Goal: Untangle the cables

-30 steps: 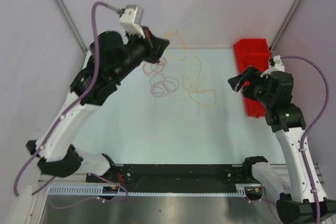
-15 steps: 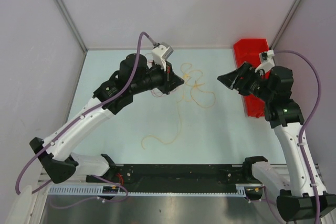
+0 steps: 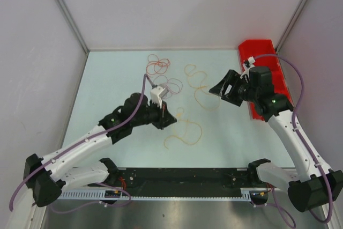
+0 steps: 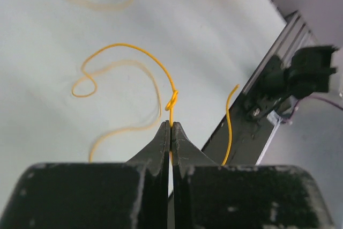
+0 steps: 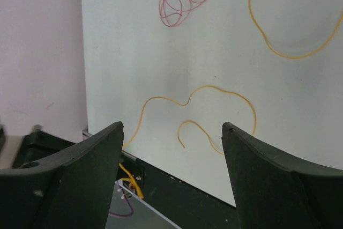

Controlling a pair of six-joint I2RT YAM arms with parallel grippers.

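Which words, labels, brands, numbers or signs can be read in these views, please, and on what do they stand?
None: no text can be read in any view.
The red plastic bin, the pale blue table top, the thin yellow wire pinched in the shut left gripper and the open right gripper show no markings.
Any print on the grey slotted rail is too small to read.

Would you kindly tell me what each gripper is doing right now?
Left gripper: shut on the yellow cable.
Right gripper: open, holding nothing.
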